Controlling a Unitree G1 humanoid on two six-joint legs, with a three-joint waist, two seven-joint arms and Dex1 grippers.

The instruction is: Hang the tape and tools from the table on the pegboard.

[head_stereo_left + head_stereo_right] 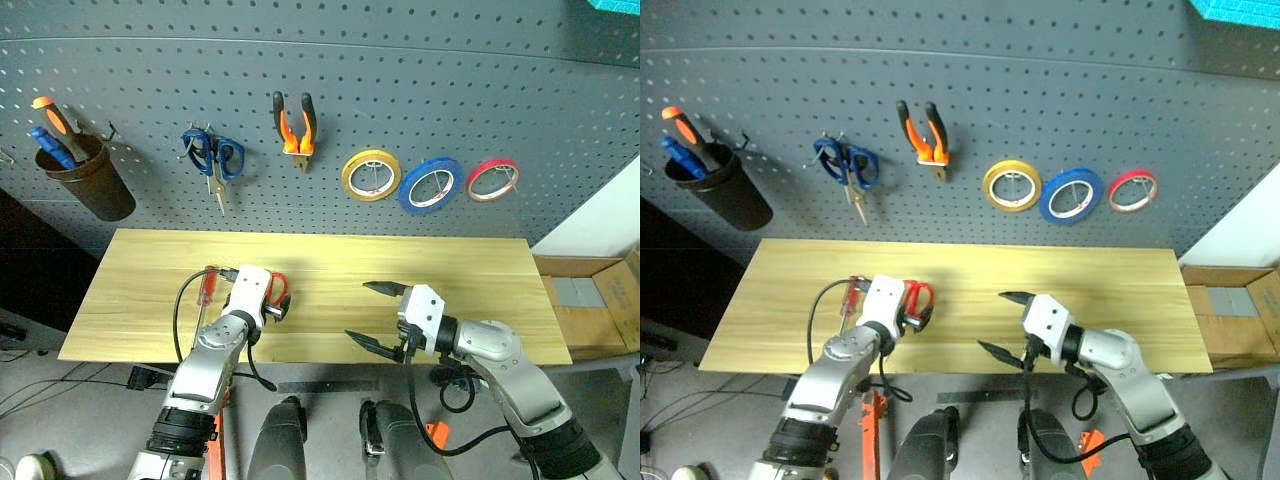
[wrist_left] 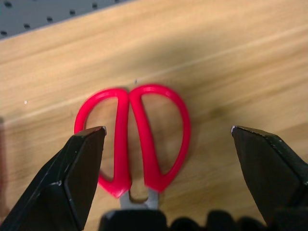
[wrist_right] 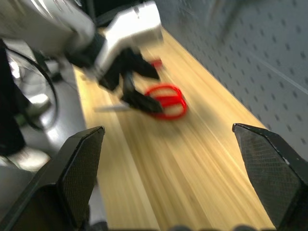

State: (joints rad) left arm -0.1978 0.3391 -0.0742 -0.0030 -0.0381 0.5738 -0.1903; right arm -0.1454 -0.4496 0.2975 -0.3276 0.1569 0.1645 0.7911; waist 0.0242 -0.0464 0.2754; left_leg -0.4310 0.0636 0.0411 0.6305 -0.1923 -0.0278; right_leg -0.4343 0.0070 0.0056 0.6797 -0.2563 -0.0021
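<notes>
Red-handled scissors lie flat on the light wood table, at its left front. My left gripper is low over them and open, one finger over the left handle and the other clear to the right of the handles. A slim red-handled screwdriver lies just left of that hand. My right gripper hovers open and empty over the table's front middle, facing the left gripper and the scissors. On the dark grey pegboard the orange-and-black pliers and the blue tape hang from hooks.
A brown cup with orange and blue screwdrivers hangs at the board's left, with blue-handled scissors beside it. A yellow roll and a red roll flank the blue tape. A cardboard box sits past the table's right end.
</notes>
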